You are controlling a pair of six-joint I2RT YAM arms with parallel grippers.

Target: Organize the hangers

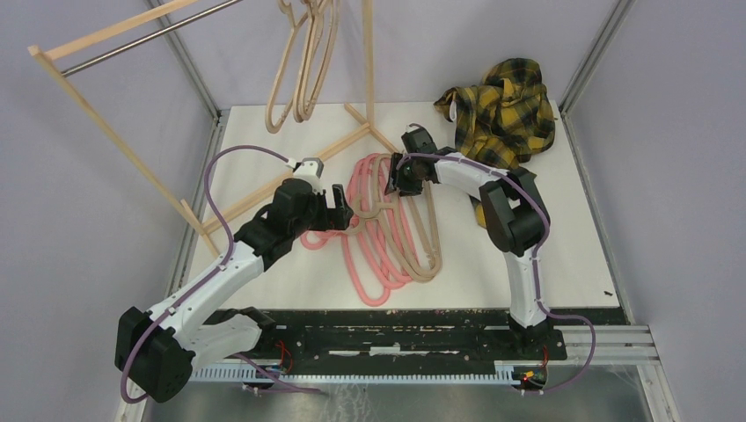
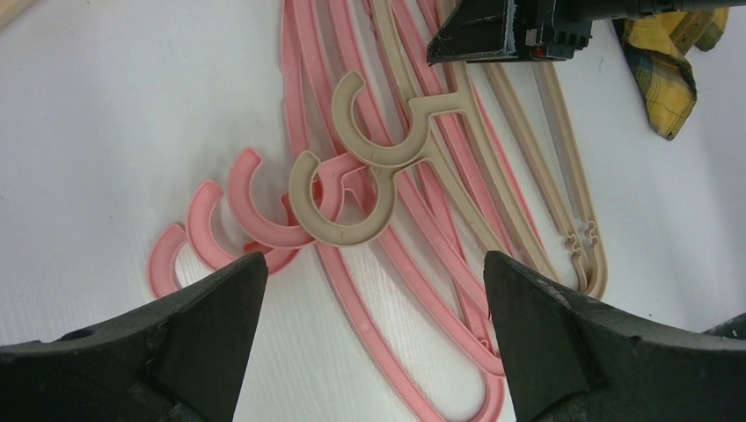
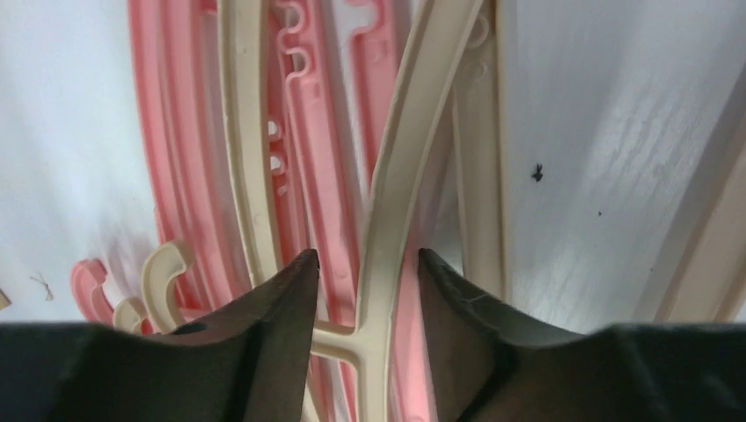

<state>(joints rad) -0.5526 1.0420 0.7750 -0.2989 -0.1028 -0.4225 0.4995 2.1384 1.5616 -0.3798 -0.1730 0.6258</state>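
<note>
A pile of pink and beige hangers [image 1: 391, 224] lies flat on the white table, hooks pointing left. Several beige hangers [image 1: 303, 66] hang from the rack's rail. My left gripper [image 1: 340, 209] is open wide and empty, well above the hooks' end; its wrist view shows two beige hooks [image 2: 378, 132], pink hooks [image 2: 251, 207] and a pink arm between the jaws [image 2: 374, 264]. My right gripper [image 1: 403, 176] is at the pile's far end. Its jaws [image 3: 362, 259] straddle the arm of a beige hanger [image 3: 400, 149] with a small gap on each side.
The wooden rack [image 1: 106, 40] with a metal rail stands at the back left; its base bar [image 1: 290, 176] runs across the table by my left gripper. A yellow plaid shirt [image 1: 503, 110] lies crumpled at the back right. Metal frame posts stand at the far corners.
</note>
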